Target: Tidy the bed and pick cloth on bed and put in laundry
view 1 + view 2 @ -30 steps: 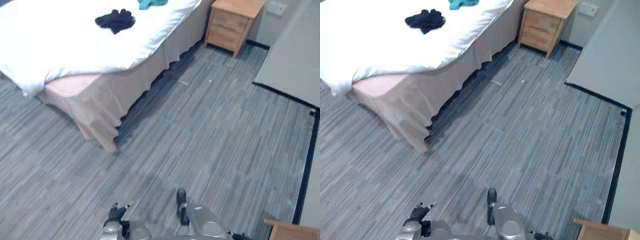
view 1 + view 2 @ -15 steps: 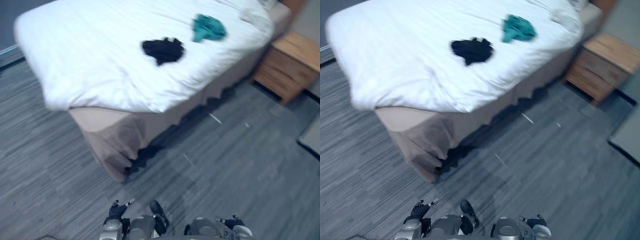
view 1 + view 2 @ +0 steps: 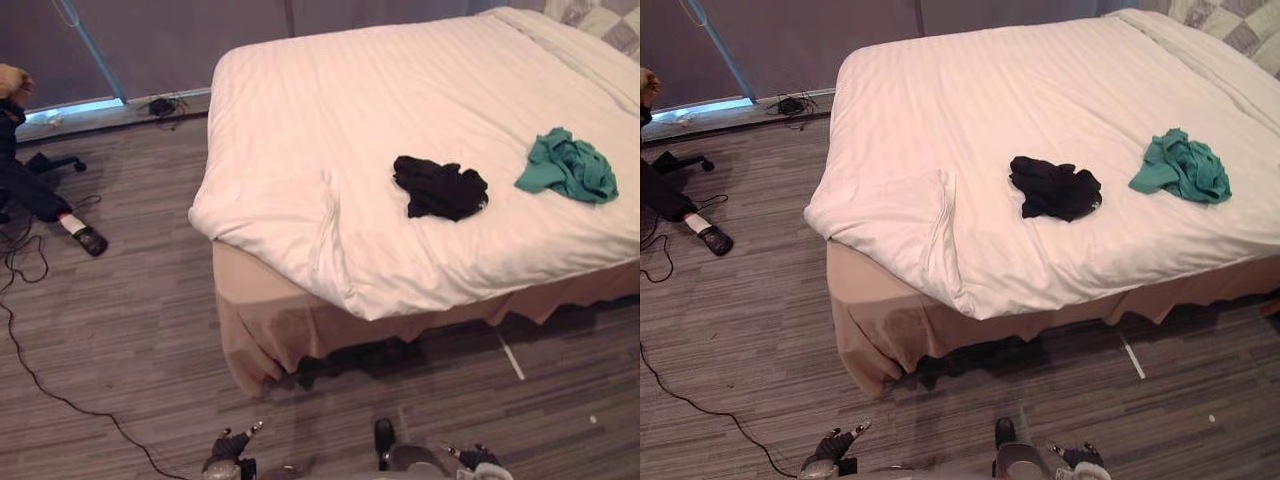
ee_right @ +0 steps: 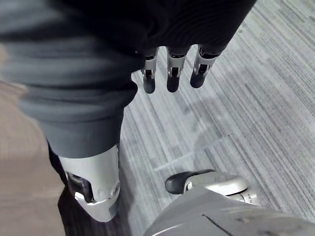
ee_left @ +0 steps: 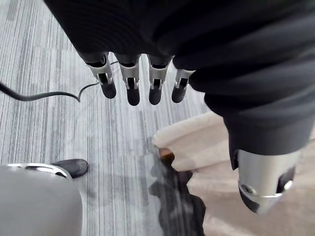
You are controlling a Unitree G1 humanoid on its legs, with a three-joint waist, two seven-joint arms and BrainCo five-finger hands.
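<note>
Bed (image 3: pixel 330 110) well ahead of both hands, black cloth (image 3: pixel 440 188) and green cloth (image 3: pixel 567 167) on it, left hand (image 5: pixel 132 81) and right hand (image 4: pixel 173 73) relaxed, empty.

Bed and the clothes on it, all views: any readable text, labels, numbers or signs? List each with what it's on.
None can be read.
The white duvet, the black cloth and the teal cloth show no print, tag or label.
The floor carries no sign or number that can be made out.
</note>
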